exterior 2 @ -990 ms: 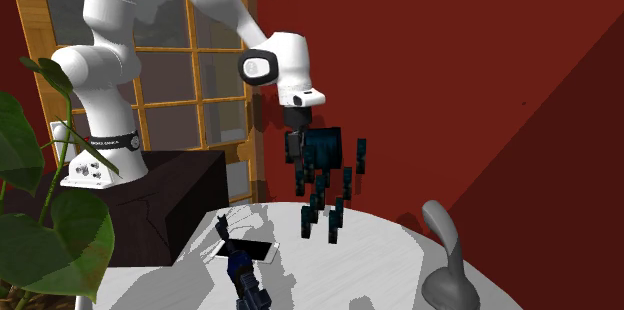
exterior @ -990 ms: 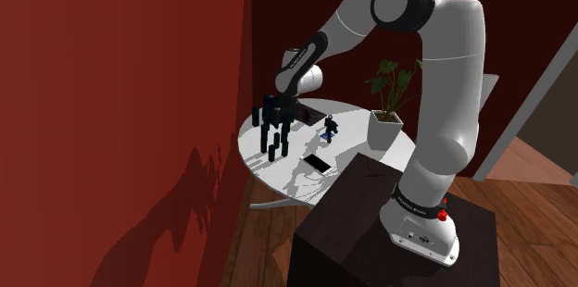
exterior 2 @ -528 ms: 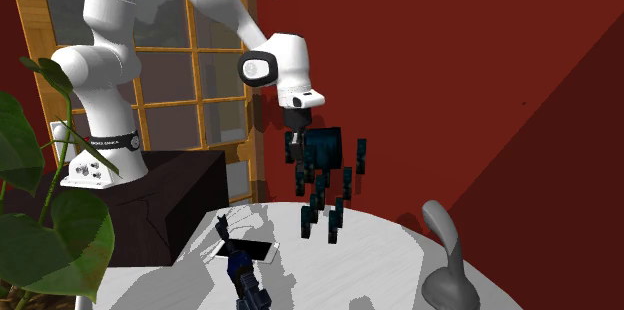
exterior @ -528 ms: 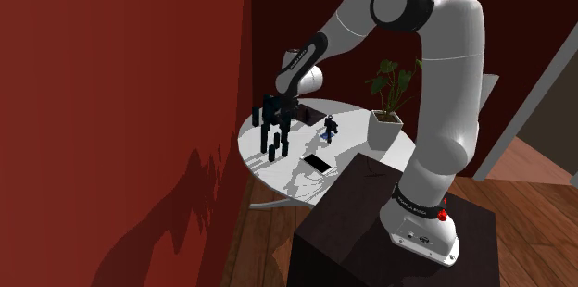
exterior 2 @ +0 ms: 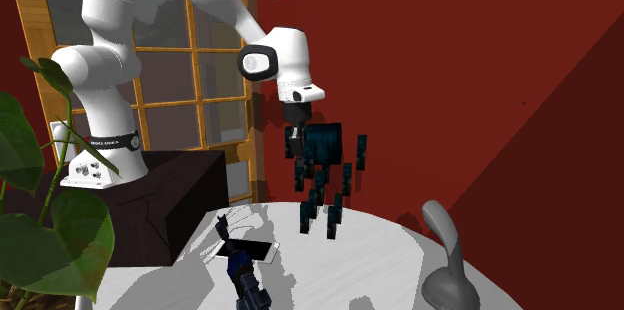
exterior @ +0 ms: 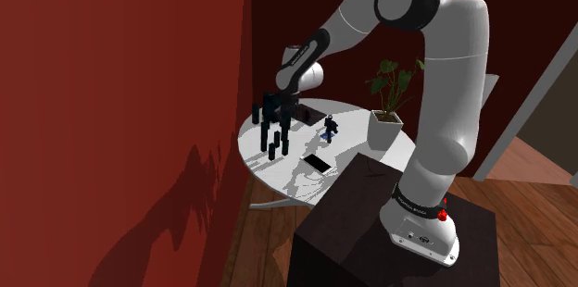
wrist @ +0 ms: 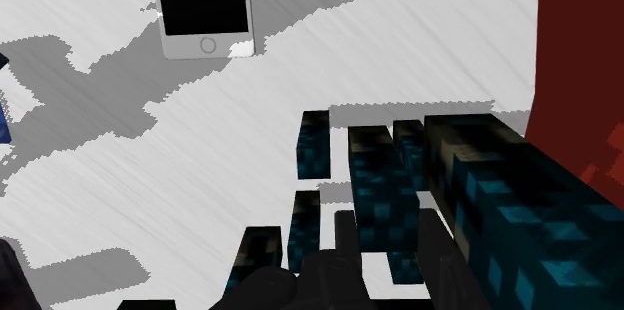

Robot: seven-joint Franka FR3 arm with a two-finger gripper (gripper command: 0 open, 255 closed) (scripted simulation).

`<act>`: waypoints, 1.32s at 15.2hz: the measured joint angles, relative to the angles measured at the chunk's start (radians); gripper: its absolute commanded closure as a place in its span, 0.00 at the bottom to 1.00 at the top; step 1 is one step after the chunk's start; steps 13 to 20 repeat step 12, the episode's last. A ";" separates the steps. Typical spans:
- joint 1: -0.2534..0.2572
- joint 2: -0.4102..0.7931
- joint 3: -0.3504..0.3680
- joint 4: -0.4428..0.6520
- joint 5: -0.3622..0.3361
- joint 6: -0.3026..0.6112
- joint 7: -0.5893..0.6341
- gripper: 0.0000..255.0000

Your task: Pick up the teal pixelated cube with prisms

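And here we are: the all-black gripper (exterior 2: 293,144) has its fingers around a small prism beside one dark teal-and-black pixelated cube (exterior 2: 325,146), with the cube itself outside them. The cube is up in the air, clear of the round white counter (exterior 2: 380,268), hanging over the counter's edge closest to the red wall. Around and below the cube float its small matching prisms (exterior 2: 337,212), the same teal-and-black pattern, each apart from the cube. At least six show in the second exterior view, though they overlap and an exact count is beyond me. Their shadow falls on the counter straight below.

From the wrist camera, the cube (wrist: 500,218) looms big right beside the fingers, with a handful of prisms (wrist: 312,144) beyond it over the white top.

On the counter, counted off: one white smartphone with a black screen (wrist: 200,8), lying flat and well apart from the cube. One small dark blue figure (exterior 2: 246,283), just beside the phone on the second exterior view's near side. One grey object with a curved neck on a rounded base (exterior 2: 443,263), standing at that view's right. One green leafy plant in a white pot (exterior: 386,124), at the shoulder view's right side of the counter.

One white arm, one dark box stand (exterior: 389,230) beneath it.
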 measured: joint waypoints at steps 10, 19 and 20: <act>0.010 -0.105 -0.014 0.014 -0.032 -0.117 0.024 1.00; 0.010 -0.120 -0.016 0.018 -0.036 -0.136 0.024 1.00; 0.010 -0.120 -0.016 0.018 -0.036 -0.136 0.024 1.00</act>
